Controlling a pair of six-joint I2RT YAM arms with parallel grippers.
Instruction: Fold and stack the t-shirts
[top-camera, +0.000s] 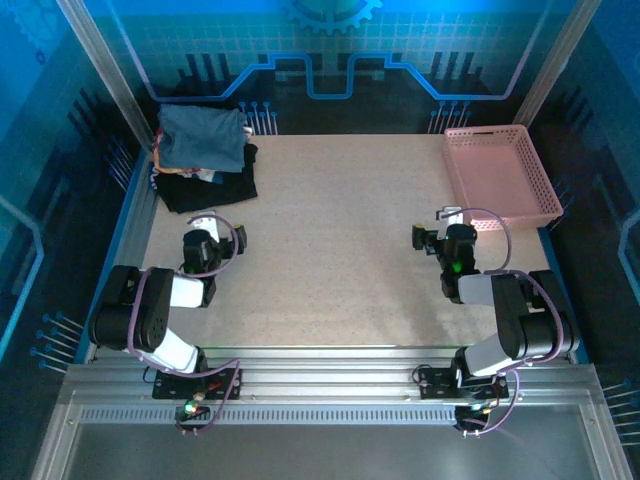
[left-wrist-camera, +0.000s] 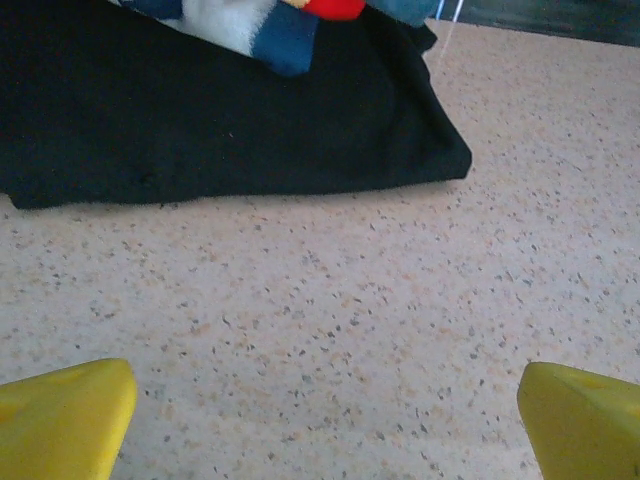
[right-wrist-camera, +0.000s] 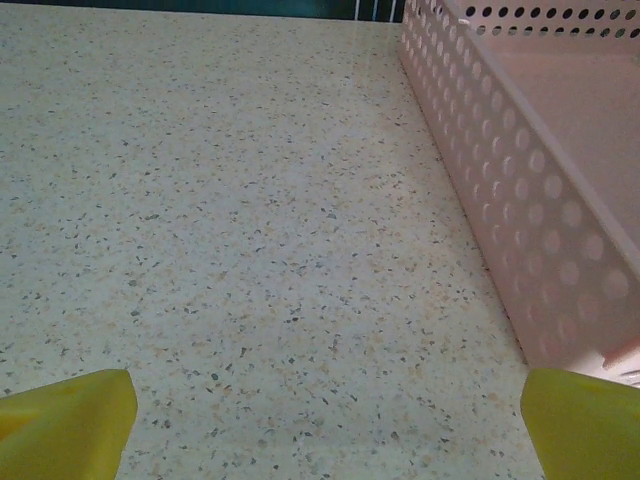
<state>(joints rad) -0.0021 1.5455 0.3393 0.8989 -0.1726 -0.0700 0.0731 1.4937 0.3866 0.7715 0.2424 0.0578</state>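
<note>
Gaping empty, left end effector (left-wrist-camera: 325, 420) near stacked t-shirts (top-camera: 205, 160), right end effector (right-wrist-camera: 325, 420) near basket

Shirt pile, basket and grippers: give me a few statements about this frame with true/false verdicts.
1. The slate-blue shirt lies on top of the pile in the far left corner. True.
2. The basket holds a folded shirt. False: no shirt shows in it; the shirts are all in the pile.
3. The left gripper is shut on the black shirt. False: it is open over bare table, short of the shirt's edge.
4. The right gripper is open, with the basket on its right. True.
</note>
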